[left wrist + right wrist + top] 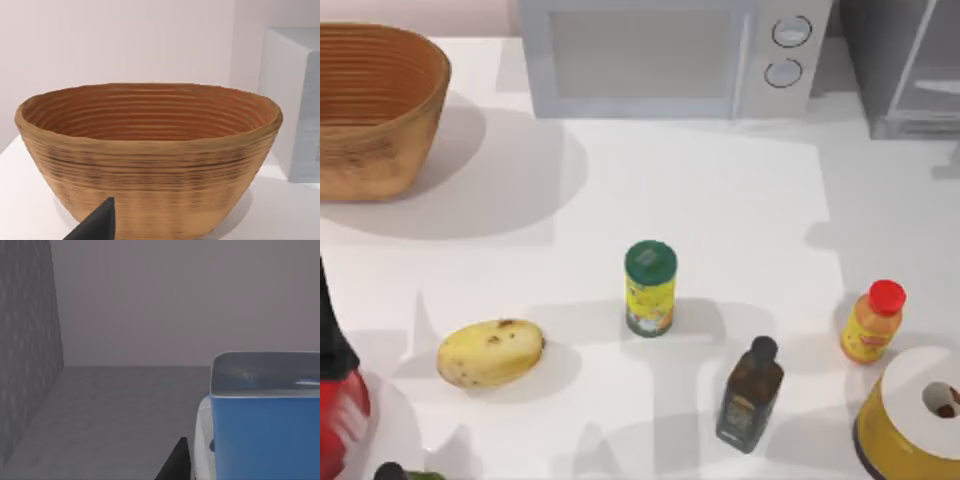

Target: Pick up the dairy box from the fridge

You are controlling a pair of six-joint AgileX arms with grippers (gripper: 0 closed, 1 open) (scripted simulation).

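The dairy box (260,435), blue with a grey top, stands close up in the right wrist view on the dark grey floor inside the fridge (115,410). My right gripper (175,462) shows as a dark tip right beside the box's side; whether it grips the box I cannot tell. In the top view the fridge (910,70) stands at the back right corner of the table. My left gripper (95,225) hangs in front of the wicker basket (150,150), apart from it.
A pale grey microwave (670,55) stands at the back middle, the wicker basket (370,110) at the back left. On the table lie a mango (490,352), a green-lidded yellow can (650,288), a dark bottle (750,395), an orange sauce bottle (872,322) and a yellow-and-white roll (915,415).
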